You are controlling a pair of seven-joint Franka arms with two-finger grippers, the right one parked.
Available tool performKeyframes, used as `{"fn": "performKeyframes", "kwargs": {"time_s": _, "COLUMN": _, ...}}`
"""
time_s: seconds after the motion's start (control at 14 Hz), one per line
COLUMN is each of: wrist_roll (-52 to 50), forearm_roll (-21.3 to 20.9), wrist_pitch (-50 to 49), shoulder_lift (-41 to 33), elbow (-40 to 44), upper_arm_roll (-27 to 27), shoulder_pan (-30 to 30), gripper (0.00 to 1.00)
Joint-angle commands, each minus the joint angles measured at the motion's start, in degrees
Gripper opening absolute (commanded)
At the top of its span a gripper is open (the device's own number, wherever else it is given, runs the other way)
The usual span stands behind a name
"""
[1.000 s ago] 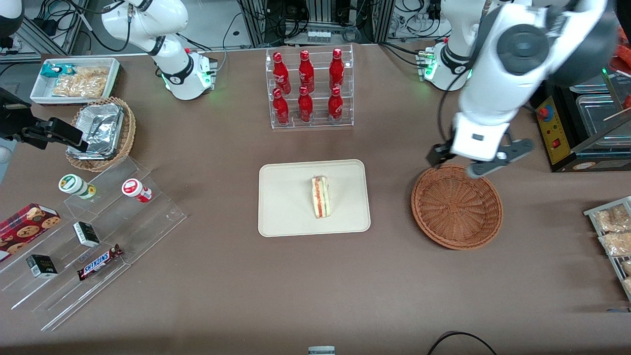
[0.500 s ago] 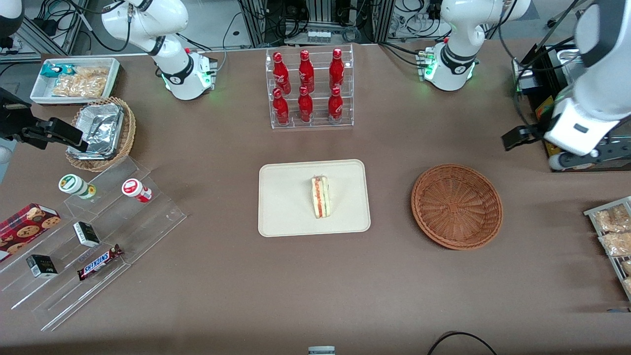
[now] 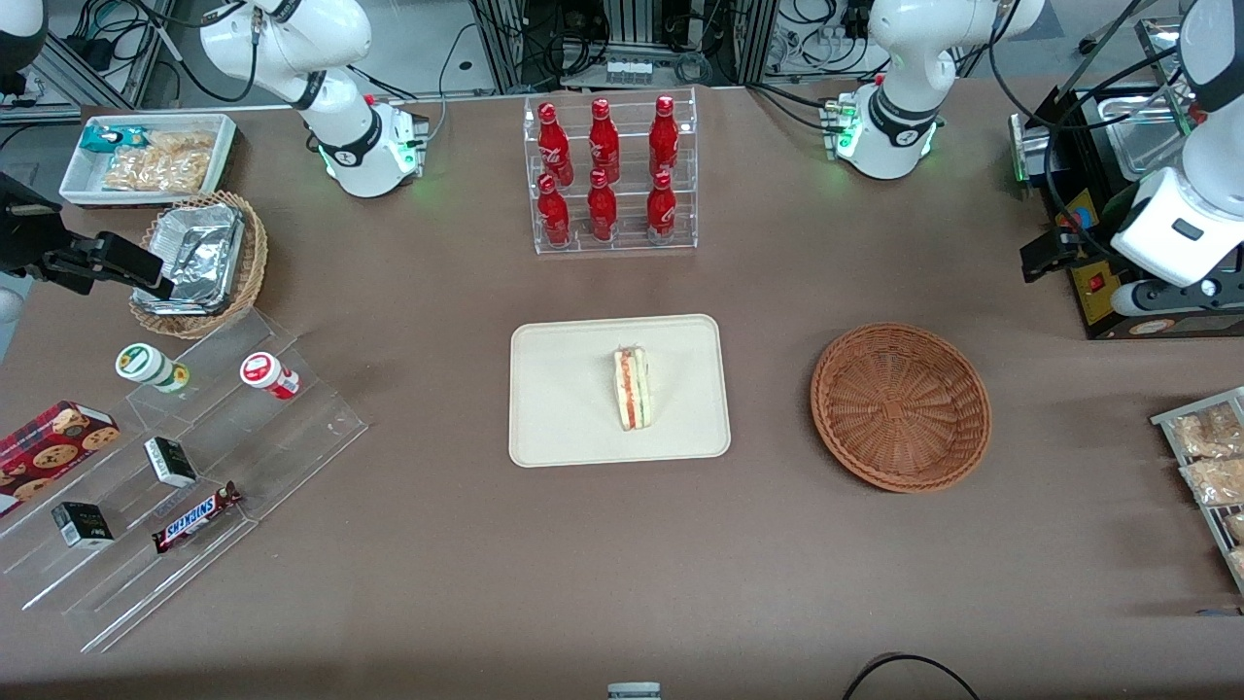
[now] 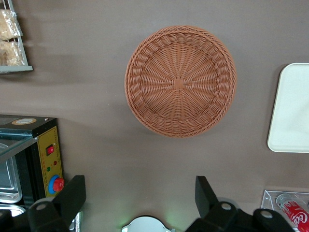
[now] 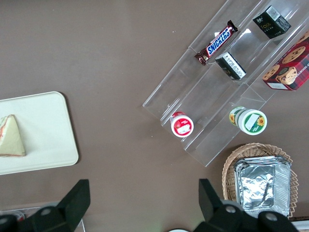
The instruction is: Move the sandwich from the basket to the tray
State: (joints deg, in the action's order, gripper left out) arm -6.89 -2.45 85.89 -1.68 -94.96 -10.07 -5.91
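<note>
The sandwich (image 3: 632,389), a pale wedge with an orange-red filling stripe, lies on the cream tray (image 3: 564,408) at mid-table; the right wrist view also shows the sandwich (image 5: 10,137) on the tray (image 5: 43,125). The reddish-brown wicker basket (image 3: 901,406) sits beside the tray, toward the working arm's end, with nothing in it. My gripper (image 3: 1084,277) hangs high above the table near the black appliance, farther from the front camera than the basket. The wrist view looks down on the basket (image 4: 180,81) and a tray corner (image 4: 292,111). The gripper (image 4: 140,191) is open, holding nothing.
A clear rack of red bottles (image 3: 607,175) stands farther back than the tray. A black appliance (image 3: 1147,243) and a wire rack of snack packets (image 3: 1205,457) sit at the working arm's end. A stepped acrylic shelf (image 3: 185,457), a foil-lined tan basket (image 3: 199,262) and a white bin (image 3: 146,156) are at the parked arm's end.
My gripper has swung away from above the basket's rim toward the working arm's end of the table, stopping by the black appliance. The sandwich, tray and basket have not moved.
</note>
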Motion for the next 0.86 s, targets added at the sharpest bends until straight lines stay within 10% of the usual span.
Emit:
{"fn": "performKeyframes", "kwargs": {"time_s": 0.0, "wrist_roll": 3.36, "forearm_roll": 0.6, "wrist_pitch": -0.29, "shoulder_lift": -2.27, "elbow": 0.39, "upper_arm_roll": 0.14, "shoulder_pan": -0.06, "gripper": 1.0}}
{"fn": "performKeyframes", "kwargs": {"time_s": 0.79, "wrist_roll": 6.98, "forearm_roll": 4.03, "wrist_pitch": 1.56, "shoulder_lift": -2.71, "elbow": 1.44, "upper_arm_roll": 1.02, "shoulder_pan": 0.11, "gripper": 1.0}}
